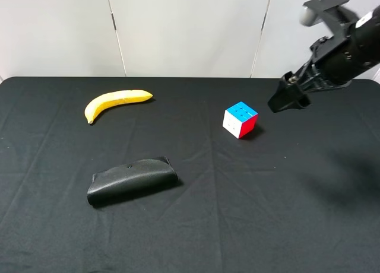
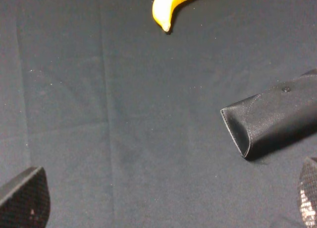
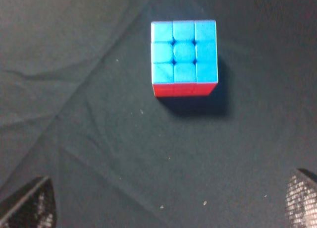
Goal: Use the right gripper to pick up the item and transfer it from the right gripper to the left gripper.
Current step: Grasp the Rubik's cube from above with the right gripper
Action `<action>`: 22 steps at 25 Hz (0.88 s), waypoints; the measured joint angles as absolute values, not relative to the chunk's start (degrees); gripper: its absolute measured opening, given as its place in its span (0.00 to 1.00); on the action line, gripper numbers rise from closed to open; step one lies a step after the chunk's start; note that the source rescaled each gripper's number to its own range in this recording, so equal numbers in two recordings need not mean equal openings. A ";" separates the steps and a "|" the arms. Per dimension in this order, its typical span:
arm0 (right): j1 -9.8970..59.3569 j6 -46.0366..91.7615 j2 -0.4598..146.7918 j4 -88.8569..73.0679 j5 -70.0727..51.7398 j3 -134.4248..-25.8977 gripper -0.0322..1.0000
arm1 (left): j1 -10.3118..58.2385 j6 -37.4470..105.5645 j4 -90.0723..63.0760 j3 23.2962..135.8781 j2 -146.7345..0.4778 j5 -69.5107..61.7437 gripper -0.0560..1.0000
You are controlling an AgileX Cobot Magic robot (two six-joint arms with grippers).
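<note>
The puzzle cube (image 1: 240,119) sits on the black cloth right of centre, blue face up, with white and red sides showing. In the right wrist view the cube (image 3: 184,56) lies ahead of my right gripper (image 3: 166,205), which is open and empty, its two fingertips (image 3: 30,204) wide apart. In the exterior view the right gripper (image 1: 286,99) hangs above the cloth just right of the cube, not touching it. My left gripper (image 2: 166,203) is open and empty over bare cloth; it is out of the exterior view.
A yellow banana (image 1: 116,102) lies at the back left; its tip shows in the left wrist view (image 2: 171,5). A flat black pouch (image 1: 132,180) lies front left and also shows in the left wrist view (image 2: 272,116). A white wall stands behind the black-clothed table (image 1: 249,213).
</note>
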State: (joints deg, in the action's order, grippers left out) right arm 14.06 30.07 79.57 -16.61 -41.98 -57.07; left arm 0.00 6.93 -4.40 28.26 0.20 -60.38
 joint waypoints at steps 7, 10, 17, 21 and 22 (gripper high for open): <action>14.25 23.94 88.26 -14.08 -45.15 -65.49 1.00 | 0.00 6.93 -4.40 28.26 0.20 -60.38 1.00; 14.25 23.36 91.87 -14.08 -47.23 -69.17 1.00 | 0.00 6.93 -4.40 28.26 0.20 -60.38 1.00; 16.09 21.78 98.84 -13.65 -50.86 -76.93 1.00 | 0.00 6.93 -4.40 28.26 0.20 -60.38 1.00; 18.10 20.77 102.21 -12.74 -51.20 -79.67 1.00 | 0.00 6.93 -4.40 28.26 0.20 -60.38 1.00; 18.24 20.24 102.95 -12.67 -51.27 -80.02 1.00 | 0.00 6.93 -4.40 28.26 0.20 -60.38 1.00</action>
State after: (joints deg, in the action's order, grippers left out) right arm 18.24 20.24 102.95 -12.67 -51.27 -80.02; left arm 0.00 6.93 -4.40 28.26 0.20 -60.38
